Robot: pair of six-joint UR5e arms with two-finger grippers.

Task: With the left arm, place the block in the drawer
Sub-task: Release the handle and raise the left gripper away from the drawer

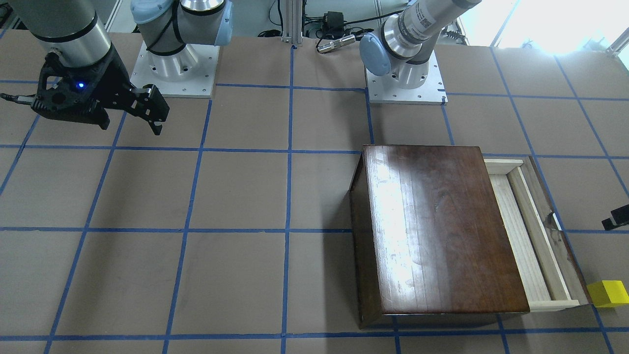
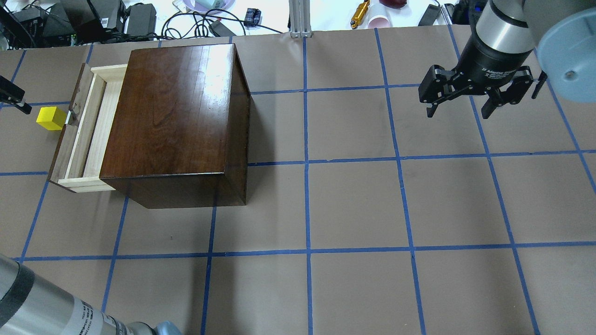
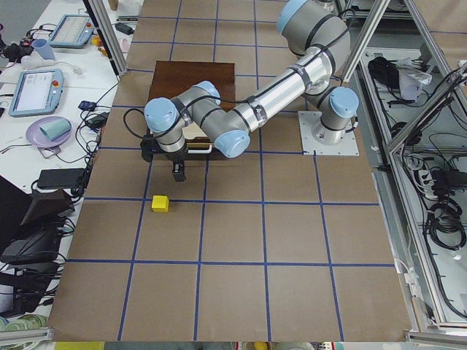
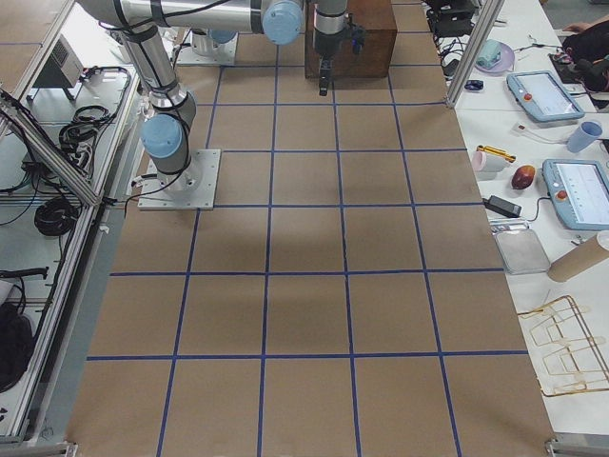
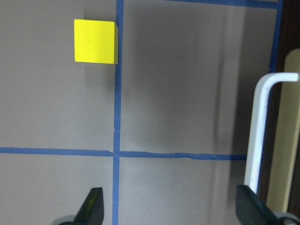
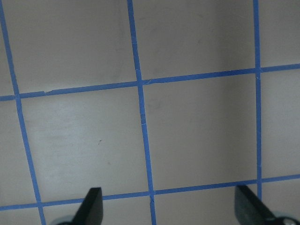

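Brown paper-covered table top (image 2: 354, 204) w/ blue tape grid lines (image 2: 306, 204). White side bench (image 3: 86, 76): pale grey tablet (image 3: 34, 91), lilac plastic bowl (image 3: 48, 132) nr it. Black cables (image 2: 186, 18) beyond far table edge.

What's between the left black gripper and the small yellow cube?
Left wrist view: only brown table covering and blue tape lines between black left gripper and small yellow cube.

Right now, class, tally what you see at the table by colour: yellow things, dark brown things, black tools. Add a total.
Yellow: 1, the block
Dark brown: 1, the box
Black: 2, the left tool and right tool
Total: 4
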